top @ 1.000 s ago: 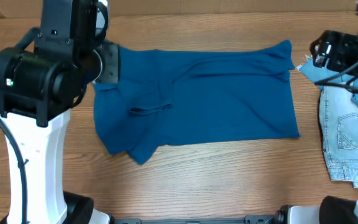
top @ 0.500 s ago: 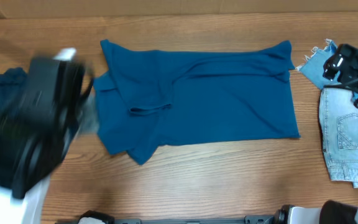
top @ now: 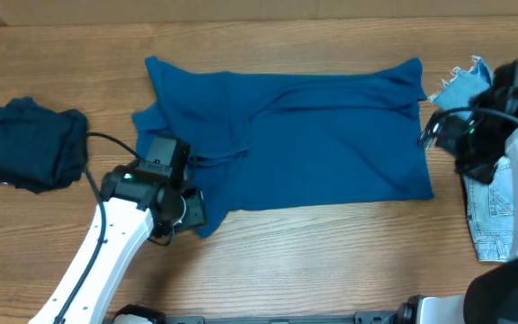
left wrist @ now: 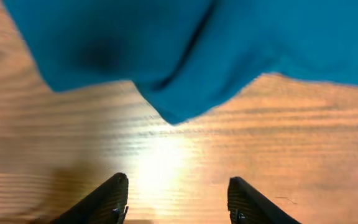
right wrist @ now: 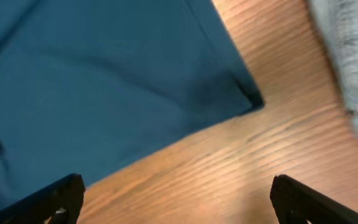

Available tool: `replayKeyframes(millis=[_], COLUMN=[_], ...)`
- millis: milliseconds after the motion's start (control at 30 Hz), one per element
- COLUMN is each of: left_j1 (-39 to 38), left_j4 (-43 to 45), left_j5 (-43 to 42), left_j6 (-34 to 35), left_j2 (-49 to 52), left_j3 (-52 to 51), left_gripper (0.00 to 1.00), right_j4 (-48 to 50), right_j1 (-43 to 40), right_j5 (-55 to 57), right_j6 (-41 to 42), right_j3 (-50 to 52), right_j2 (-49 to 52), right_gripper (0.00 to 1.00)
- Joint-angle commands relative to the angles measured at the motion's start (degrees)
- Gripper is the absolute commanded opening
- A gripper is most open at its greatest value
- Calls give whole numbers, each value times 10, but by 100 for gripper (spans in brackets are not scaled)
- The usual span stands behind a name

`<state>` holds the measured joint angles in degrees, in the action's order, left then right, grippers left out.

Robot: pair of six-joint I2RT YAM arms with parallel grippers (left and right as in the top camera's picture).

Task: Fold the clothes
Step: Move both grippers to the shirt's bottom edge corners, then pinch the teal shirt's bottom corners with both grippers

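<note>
i'm looking at the mid-blue garment [top: 313,135], which is lying spread flat across the middle of the counter [top: 331,261], wider than it is deep. its left part is rumpled, with a creased fold running across it, and its front-left corner is coming to a blunt point. the dark navy garment [top: 30,144] is sitting bunched up at the left side of the counter, apart from the blue one with bare wood between them. the pale denim [top: 491,220] is lying at the right edge, partly under the right arm [top: 511,135], and a frayed denim piece [top: 457,85] is showing just beside the blue garment's far-right corner.

the left arm [top: 106,247] is reaching in from the near side, its head sitting at the blue garment's front-left corner. in the left wrist view the left jaws are standing apart with nothing between them, only bare wood, and the blue corner [left wrist: 179,106] is lying just ahead of the tips, not touching.

the right jaws are standing wide apart and are gripping nothing. in the right wrist view they are hanging over bare wood just off the blue garment's front-right corner [right wrist: 241,93], with the denim [right wrist: 353,62] blurred at the right.
</note>
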<state>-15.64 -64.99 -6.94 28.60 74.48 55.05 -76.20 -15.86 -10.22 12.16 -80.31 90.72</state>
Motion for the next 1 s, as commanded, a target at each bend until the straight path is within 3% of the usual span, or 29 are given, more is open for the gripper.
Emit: replayKeyframes(millis=[0,233,567,633,700,733,967], left_j1=[-10,-13,-13,-13,-13,-13,-13], left_j4=[24,153,286,297,297,295,205], left_j5=[-47,-49,-47,-47,-59,-69,-109], left_j6=[-19,-21,-20,-20,-21,-23,-29], left_j2=[11,14,96,124,142,141,86], left_j3=[-40,-143,-174,-174,-174,-174,-119], left_gripper=[59,61,54,46,13,4,4], right_j4=[45,137,156,158,158,158,159], right_j1=[-15,-16,-16,-16,-16,-16,-16], right_j5=[-33,-40,-40,-40,-40,-40,-40], right_j6=[19,42,42,40,40,40,29], right_j3=[86,190,204,204,204,204,212], right_j2=[-9,-9,-9,-9,-9,-9,-9], right_gripper=[100,99,99,99,99,99,100])
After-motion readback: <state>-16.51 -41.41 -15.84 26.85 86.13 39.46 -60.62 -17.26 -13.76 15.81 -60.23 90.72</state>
